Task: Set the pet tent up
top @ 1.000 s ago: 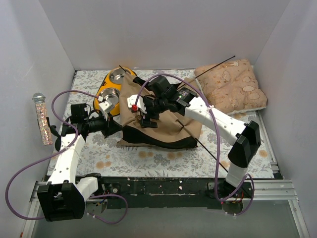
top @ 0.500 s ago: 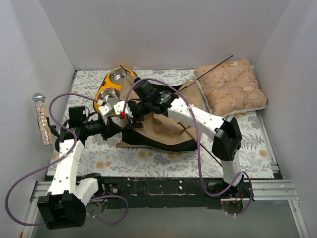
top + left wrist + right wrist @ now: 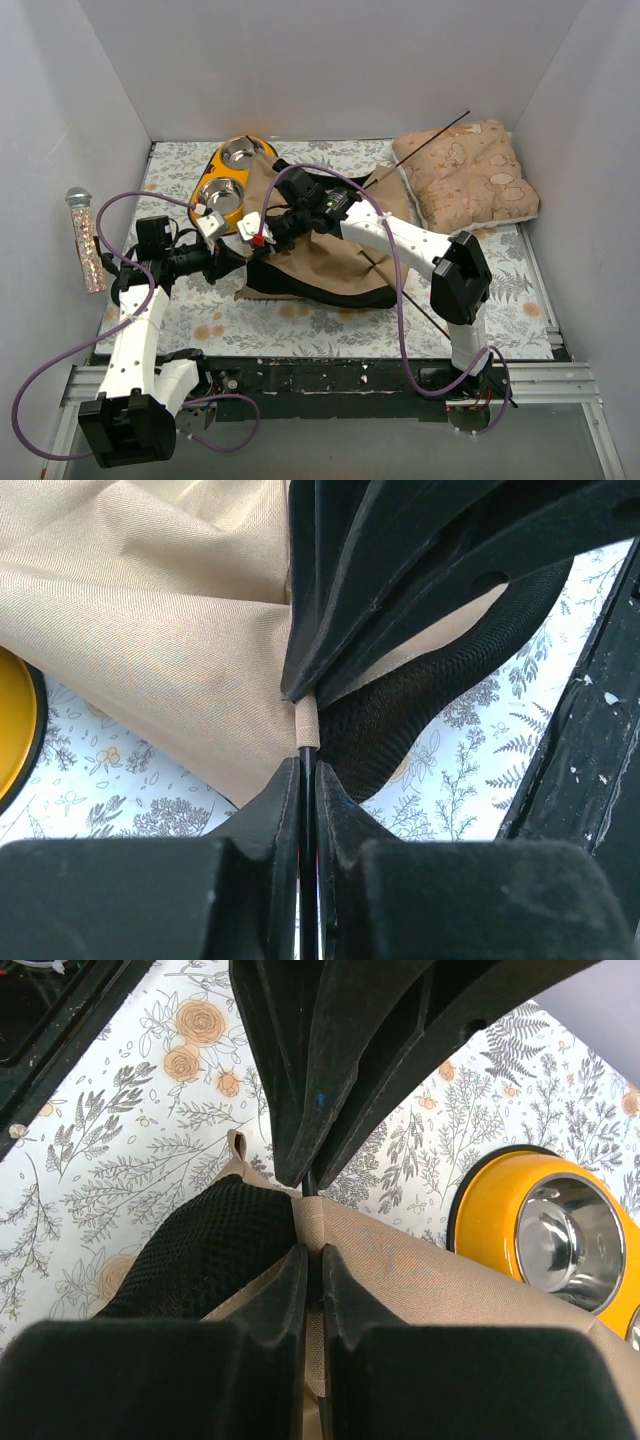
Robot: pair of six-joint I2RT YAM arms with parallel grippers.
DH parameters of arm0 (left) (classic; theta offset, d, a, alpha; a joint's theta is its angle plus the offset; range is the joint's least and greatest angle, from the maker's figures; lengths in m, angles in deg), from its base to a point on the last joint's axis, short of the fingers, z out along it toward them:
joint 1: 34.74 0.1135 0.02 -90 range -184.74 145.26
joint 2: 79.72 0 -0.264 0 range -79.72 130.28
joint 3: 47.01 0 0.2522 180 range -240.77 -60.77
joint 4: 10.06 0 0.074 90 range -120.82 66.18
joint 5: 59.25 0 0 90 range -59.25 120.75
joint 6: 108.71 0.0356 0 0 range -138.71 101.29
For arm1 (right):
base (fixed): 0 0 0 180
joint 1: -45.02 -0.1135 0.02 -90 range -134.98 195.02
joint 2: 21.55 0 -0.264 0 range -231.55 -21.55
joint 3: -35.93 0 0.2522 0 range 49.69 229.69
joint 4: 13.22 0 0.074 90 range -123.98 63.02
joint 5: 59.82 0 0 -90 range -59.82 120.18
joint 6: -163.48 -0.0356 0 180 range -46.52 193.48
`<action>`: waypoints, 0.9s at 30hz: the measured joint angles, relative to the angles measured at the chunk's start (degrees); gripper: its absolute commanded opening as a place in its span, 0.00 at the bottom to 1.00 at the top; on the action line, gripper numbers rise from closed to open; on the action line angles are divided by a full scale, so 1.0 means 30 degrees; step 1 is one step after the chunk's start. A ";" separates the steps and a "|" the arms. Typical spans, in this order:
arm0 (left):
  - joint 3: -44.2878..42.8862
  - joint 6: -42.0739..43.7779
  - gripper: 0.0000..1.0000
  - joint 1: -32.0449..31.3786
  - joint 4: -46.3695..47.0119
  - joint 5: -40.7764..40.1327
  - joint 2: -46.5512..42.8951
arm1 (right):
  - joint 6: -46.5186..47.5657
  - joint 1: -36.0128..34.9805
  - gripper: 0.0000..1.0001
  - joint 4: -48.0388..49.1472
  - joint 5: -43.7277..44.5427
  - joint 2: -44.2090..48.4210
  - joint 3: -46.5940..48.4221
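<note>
The pet tent (image 3: 325, 255) lies flattened in the middle of the mat, tan canvas with a black mesh underside (image 3: 400, 720). One thin black pole (image 3: 425, 135) sticks out toward the back right. My left gripper (image 3: 308, 780) is shut on the black pole end where it leaves a tan sleeve (image 3: 308, 723) at the tent's left corner. My right gripper (image 3: 312, 1265) faces it from the other side, shut on the same sleeve (image 3: 312, 1222). In the top view the left gripper (image 3: 236, 262) and right gripper (image 3: 252, 245) nearly touch.
A yellow double steel bowl (image 3: 228, 175) sits just behind the tent's left corner, close to both grippers. A patterned cushion (image 3: 470, 170) lies at the back right. A glittery tube (image 3: 84, 240) hangs on the left wall. The floral mat (image 3: 300, 312) covers the floor.
My right arm swung left across the tent to the left corner and its jaws closed on the sleeve. The left gripper kept its hold on the pole end, shifting slightly.
</note>
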 measured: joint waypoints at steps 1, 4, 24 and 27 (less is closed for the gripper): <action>0.0000 0.0117 0.00 0.0036 0.0000 0.0138 -0.0007 | 0.0073 0.0044 0.30 0.0117 -0.0109 0.0124 -0.0146; 0.0000 0.0437 0.00 0.0262 -0.0109 0.0495 -0.0087 | -0.0015 0.0306 0.62 0.0058 0.0015 0.0517 -0.0481; 0.0000 -0.0211 0.00 0.0656 -0.0291 0.2200 -0.0109 | -0.1246 -0.0357 0.57 0.1785 -0.1231 0.1341 -0.1005; -0.0007 -0.0423 0.00 0.0780 -0.0189 0.2601 -0.0153 | -0.1144 -0.0350 0.52 0.1800 -0.1173 0.1202 -0.0998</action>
